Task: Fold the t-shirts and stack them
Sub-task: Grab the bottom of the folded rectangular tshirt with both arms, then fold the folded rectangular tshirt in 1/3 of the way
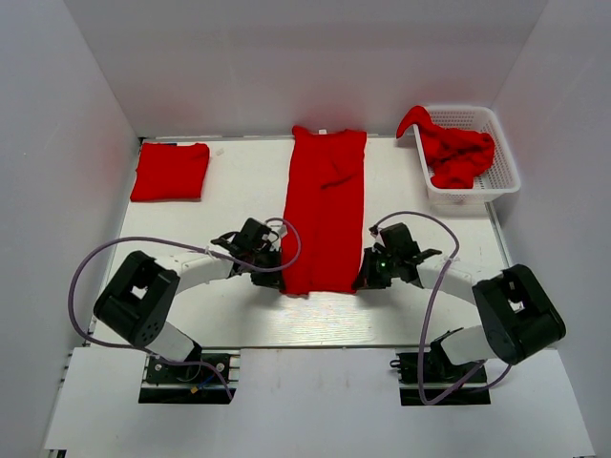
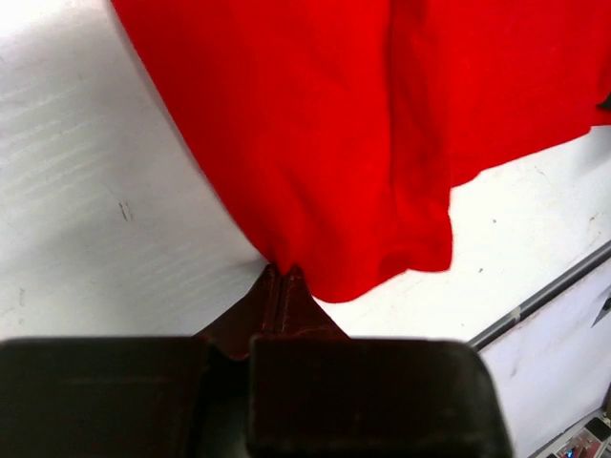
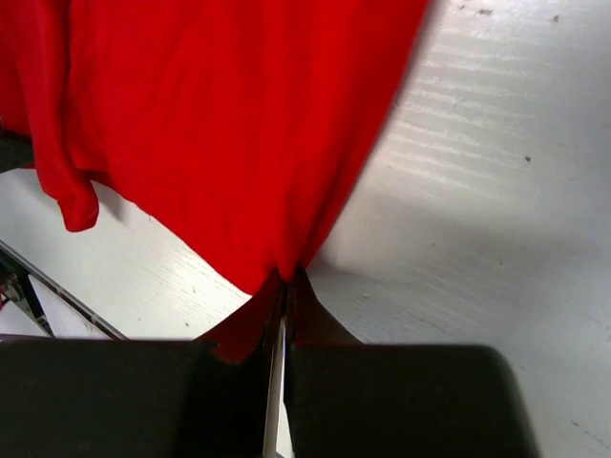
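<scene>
A red t-shirt (image 1: 325, 205) lies on the white table as a long narrow strip, sides folded in, collar at the far end. My left gripper (image 1: 274, 278) is shut on its near left corner; in the left wrist view the left gripper (image 2: 284, 272) pinches the red cloth (image 2: 325, 143). My right gripper (image 1: 364, 280) is shut on the near right corner, and in the right wrist view the right gripper (image 3: 287, 278) pinches the cloth (image 3: 220, 124). A folded red t-shirt (image 1: 171, 172) lies at the far left.
A white basket (image 1: 501, 176) at the far right holds crumpled red t-shirts (image 1: 458, 153), one hanging over its left rim. White walls enclose the table on three sides. The table's near edge (image 2: 544, 291) runs close behind the grippers.
</scene>
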`<action>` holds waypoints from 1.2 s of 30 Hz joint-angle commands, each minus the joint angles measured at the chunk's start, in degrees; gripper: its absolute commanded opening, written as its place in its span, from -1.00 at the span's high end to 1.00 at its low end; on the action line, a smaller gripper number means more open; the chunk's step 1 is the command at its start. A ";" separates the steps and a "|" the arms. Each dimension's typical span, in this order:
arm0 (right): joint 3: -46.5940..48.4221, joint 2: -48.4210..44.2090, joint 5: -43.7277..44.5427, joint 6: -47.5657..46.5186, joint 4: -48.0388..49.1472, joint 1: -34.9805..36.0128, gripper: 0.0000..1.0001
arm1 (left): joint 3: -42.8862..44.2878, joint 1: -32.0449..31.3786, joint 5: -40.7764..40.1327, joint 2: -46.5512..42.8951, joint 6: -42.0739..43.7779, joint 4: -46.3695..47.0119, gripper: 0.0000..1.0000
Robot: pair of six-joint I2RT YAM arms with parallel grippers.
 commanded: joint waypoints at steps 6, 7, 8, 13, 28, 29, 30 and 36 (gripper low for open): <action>-2.09 -8.69 -2.72 -2.59 -1.65 1.59 1.00 | -2.41 -1.90 2.81 -9.78 -1.07 0.56 1.00; -2.09 -9.31 -2.20 -2.68 -2.01 1.76 1.00 | -2.41 -1.90 2.81 -9.79 -1.07 -0.05 1.00; -2.09 -10.97 -1.85 -2.94 -2.18 1.77 1.00 | -1.80 -1.90 2.81 -10.66 -1.07 -0.06 1.00; 1.68 -10.91 2.46 -4.17 -3.15 1.50 1.00 | 1.71 -1.90 1.24 -9.71 -0.54 0.47 1.00; 19.26 2.36 16.35 -4.17 -3.85 -0.69 1.00 | 28.94 1.96 -12.74 6.37 3.41 -1.72 1.00; 20.05 3.50 16.61 -4.26 -4.12 -0.78 1.00 | 30.10 1.96 -13.61 7.25 3.42 -1.73 1.00; 22.32 4.03 17.05 -4.35 -4.03 -1.31 1.00 | 32.20 2.83 -13.62 8.92 3.94 -1.73 1.00; 29.63 9.66 17.93 -5.23 -5.78 -3.94 1.00 | 38.10 6.79 -14.42 13.76 6.22 0.11 1.00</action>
